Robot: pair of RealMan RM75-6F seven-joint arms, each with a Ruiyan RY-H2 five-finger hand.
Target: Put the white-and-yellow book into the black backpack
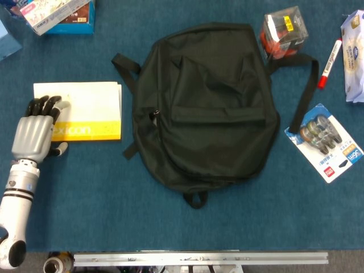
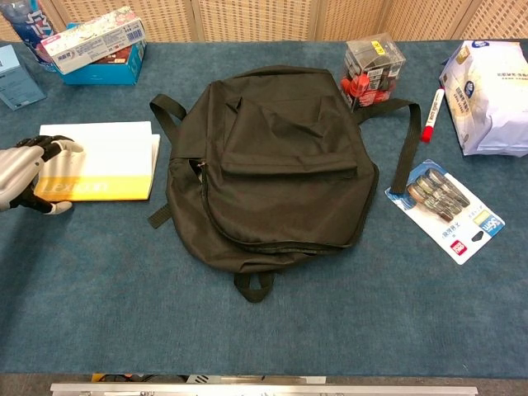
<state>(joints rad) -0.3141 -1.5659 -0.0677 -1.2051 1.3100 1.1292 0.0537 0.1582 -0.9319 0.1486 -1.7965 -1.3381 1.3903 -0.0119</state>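
Black backpack [image 1: 210, 102], white-and-yellow book [image 1: 85, 111]
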